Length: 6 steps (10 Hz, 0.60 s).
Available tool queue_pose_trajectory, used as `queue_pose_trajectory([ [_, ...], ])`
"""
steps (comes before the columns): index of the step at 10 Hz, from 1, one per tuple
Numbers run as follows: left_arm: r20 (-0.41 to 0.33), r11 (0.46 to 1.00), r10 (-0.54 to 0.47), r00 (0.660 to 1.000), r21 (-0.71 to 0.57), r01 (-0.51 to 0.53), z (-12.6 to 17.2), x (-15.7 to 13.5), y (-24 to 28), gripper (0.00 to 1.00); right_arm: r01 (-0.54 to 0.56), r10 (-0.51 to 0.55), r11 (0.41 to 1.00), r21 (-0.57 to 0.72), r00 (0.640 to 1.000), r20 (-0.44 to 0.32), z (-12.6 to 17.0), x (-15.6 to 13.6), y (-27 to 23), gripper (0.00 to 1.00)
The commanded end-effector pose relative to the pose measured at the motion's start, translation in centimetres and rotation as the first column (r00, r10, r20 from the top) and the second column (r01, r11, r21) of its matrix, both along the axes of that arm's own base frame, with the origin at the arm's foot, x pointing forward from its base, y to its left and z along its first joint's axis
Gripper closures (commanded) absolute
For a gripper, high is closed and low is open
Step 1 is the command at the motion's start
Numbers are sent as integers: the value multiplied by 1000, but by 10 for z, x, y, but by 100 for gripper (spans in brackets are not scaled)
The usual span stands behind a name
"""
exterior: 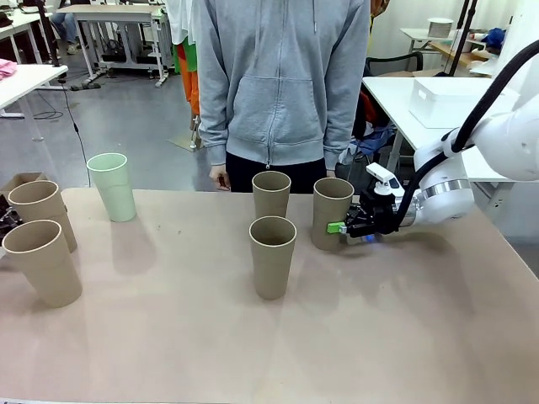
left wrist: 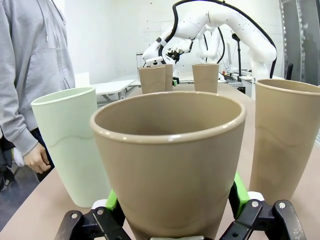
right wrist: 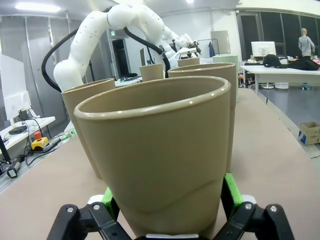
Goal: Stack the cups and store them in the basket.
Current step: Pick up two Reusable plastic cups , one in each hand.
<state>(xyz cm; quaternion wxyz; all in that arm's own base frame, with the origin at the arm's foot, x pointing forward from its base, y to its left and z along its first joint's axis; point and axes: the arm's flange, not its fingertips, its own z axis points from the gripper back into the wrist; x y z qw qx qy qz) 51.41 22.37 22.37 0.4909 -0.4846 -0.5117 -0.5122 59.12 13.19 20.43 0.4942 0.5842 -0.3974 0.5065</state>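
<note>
Brown plastic, matte, tapered up to a rolled rim: one brown cup (right wrist: pixel 160 145) stands on the tan table (exterior: pixel 404 337) between the green pads (right wrist: pixel 229 192) of the right gripper (right wrist: pixel 170 197), whose jaws are spread wide astride its lower wall. Beyond the fingertips a front cup (exterior: pixel 272 252) and a back cup (exterior: pixel 271 194) stand near, apart from each other. Bare tabletop lies on its robot side. The white basket (exterior: pixel 438 105) sits well behind its wrist, on another table. The left gripper (left wrist: pixel 175 197) straddles a second brown cup (left wrist: pixel 170 160); whether its pads press the cup I cannot tell. A mint cup (left wrist: pixel 67 145) and a last brown cup (left wrist: pixel 282 140) flank it closely.
</note>
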Motion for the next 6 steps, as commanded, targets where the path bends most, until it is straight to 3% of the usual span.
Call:
queue_pose_trajectory([
  [1, 51, 999, 28, 998, -19, -27, 0, -14, -12, 0, 42, -42, 999, 1, 999, 9, 4, -7, 5, 0],
  [5, 57, 999, 19, 998, -28, -18, 2, -11, -14, 0, 37, -37, 999, 4, 999, 5, 6, -8, 7, 0],
  [6, 56, 999, 13, 998, -33, -11, 3, -10, -13, 19, 29, -29, 1000, 4, 1000, 2, 7, -8, 7, 16],
])
